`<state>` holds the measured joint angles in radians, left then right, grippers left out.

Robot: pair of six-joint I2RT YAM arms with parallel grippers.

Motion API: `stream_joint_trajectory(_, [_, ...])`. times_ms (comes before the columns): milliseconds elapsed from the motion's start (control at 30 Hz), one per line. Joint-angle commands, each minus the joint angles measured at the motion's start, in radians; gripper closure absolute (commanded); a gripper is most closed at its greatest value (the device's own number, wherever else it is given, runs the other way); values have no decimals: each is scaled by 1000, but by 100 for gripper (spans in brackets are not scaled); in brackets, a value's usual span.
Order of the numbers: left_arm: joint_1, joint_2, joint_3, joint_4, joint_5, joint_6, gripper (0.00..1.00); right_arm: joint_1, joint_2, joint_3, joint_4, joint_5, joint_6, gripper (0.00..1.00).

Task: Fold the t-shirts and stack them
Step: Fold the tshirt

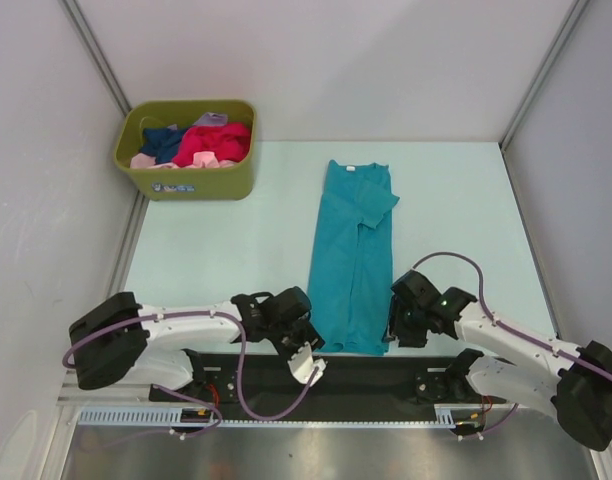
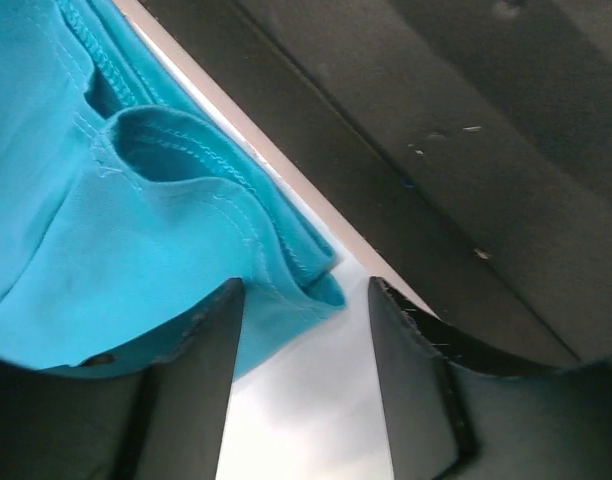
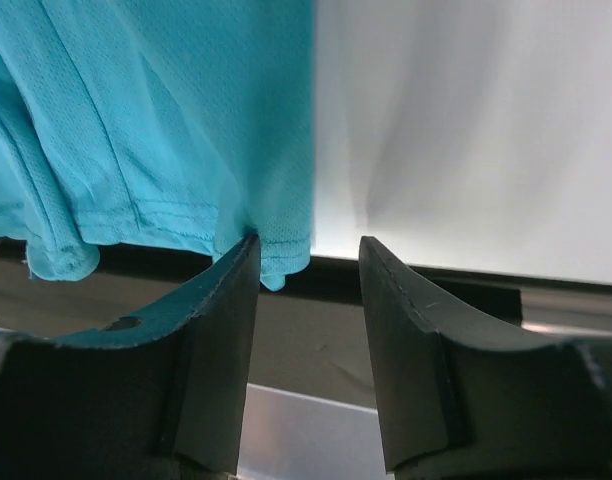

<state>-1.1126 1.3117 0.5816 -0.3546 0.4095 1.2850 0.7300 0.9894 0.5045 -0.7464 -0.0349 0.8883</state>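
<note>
Bin (image 1: 189, 186) holds magenta, navy, perhaps pink shirts (image 1: 214, 142); left hand (image 2: 306, 292), right hand (image 3: 308, 246) open.

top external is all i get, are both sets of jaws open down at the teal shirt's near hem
observer: the left wrist view shows the left jaws open, with a hem corner of the teal t-shirt at the mouth of the gap. Nothing is gripped.
operator: and the right
observer: the right wrist view shows the right jaws open as well, with the other hem corner just off one tip.
operator: single layer at the left corner
observer: no, more than one folded layer is stacked there, with the stitched edges showing.
</note>
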Motion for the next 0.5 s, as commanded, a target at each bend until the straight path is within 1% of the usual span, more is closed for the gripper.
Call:
stream_joint_trajectory(0, [-10,30,-8,57,0,37,44,12,3,-36,111,12,55,50])
stream_joint_trajectory(100, [-10,49,-17,75,-11,43,52,14,23,-47,159,-6,51,50])
stream_joint_trajectory(200, [-15,57,-14,82,2,45,60,16,26,-53,173,-17,49,53])
stream_joint_trajectory(233, [-18,60,-12,85,2,43,64,16,25,-66,174,-19,49,56])
stream_joint_trajectory(267, [-21,61,-12,91,2,40,72,16,22,-73,177,-20,51,60])
stream_joint_trajectory(300, [-24,64,-14,106,2,36,78,16,20,-81,186,-23,55,66])
stream_joint_trajectory(333, [-24,67,-12,117,2,31,85,17,18,-86,194,-26,57,77])
stream_joint_trajectory(367, [-23,69,-11,130,0,2,98,17,22,-89,203,-29,54,81])
stream_joint_trajectory(400, [-24,72,-6,152,2,-16,100,16,26,-84,206,-34,49,84])
stream_joint_trajectory(433, [-23,72,9,151,-1,-47,100,14,35,-77,203,-31,40,92])
stream_joint_trajectory(467, [-24,72,18,146,-9,-62,100,6,49,-57,197,-33,37,96])
